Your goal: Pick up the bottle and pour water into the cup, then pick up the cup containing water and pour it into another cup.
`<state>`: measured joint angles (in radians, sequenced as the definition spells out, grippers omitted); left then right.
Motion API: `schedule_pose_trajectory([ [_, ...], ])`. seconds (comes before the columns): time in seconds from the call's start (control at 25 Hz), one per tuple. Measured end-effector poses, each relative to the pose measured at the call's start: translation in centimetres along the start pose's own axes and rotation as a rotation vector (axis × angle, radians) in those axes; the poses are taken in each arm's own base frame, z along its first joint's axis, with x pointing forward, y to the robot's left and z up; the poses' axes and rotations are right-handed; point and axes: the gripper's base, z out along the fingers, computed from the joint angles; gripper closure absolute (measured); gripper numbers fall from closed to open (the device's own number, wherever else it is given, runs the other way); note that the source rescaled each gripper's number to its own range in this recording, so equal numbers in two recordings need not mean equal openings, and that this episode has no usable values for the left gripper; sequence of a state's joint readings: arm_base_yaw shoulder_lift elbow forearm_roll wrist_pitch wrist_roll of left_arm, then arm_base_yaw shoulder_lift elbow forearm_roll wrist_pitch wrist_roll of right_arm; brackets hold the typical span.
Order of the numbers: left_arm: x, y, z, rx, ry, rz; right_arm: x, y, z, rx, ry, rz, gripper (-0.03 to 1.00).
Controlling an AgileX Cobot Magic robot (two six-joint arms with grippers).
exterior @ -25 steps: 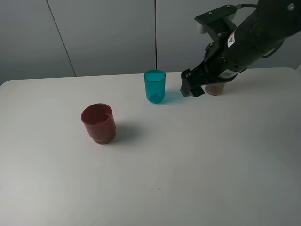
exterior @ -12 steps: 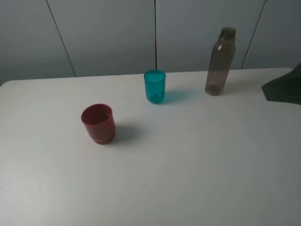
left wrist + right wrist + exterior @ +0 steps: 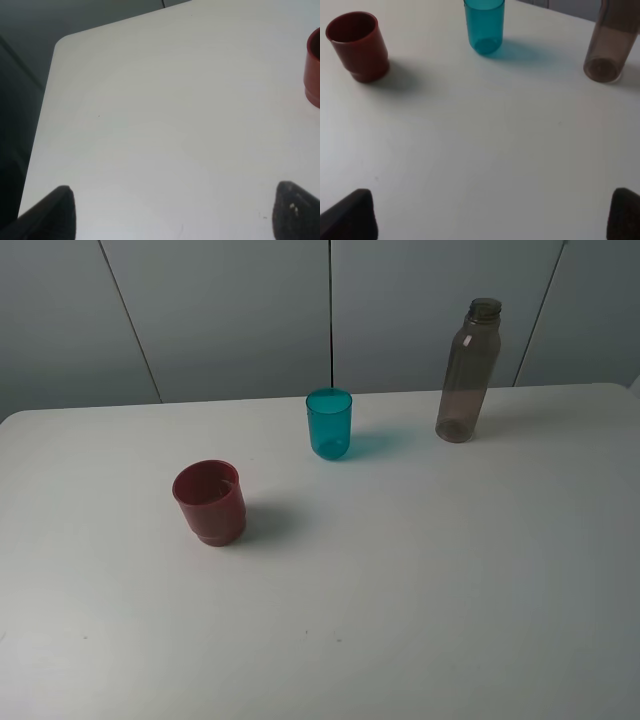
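White table (image 3: 420, 580) bears upright bottle (image 3: 467, 371), cup (image 3: 329, 424), another cup (image 3: 209, 502).

A big white bench (image 3: 420, 620) fills the room's front. Behind it stands a grey wall (image 3: 220, 320) with thin dark lines.

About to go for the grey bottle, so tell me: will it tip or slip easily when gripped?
The bottle is tall on a narrow base, so a sideways nudge would probably tip it. Its smooth plastic wall may be slippery and flex under the jaws. It has no cap, so tilting risks a spill.
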<state>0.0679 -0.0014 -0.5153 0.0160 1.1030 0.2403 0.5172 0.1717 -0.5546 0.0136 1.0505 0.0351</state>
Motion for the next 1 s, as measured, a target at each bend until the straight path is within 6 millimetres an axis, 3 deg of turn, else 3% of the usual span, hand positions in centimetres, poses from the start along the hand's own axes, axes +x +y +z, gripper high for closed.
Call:
schedule_pose_trajectory([
  [0.32,0.0,0.0,0.0,0.0,0.0,0.0,2.3,-0.4,-1.2,0.024,-0.089,0.061,-0.03],
  [0.6,0.0,0.0,0.0,0.0,0.0,0.0,2.5,-0.8,-1.4,0.08,-0.1,0.109,-0.03],
  [1.0,0.0,0.0,0.0,0.0,0.0,0.0,2.6,-0.5,-1.6,0.395,-0.123,0.292,-0.03],
])
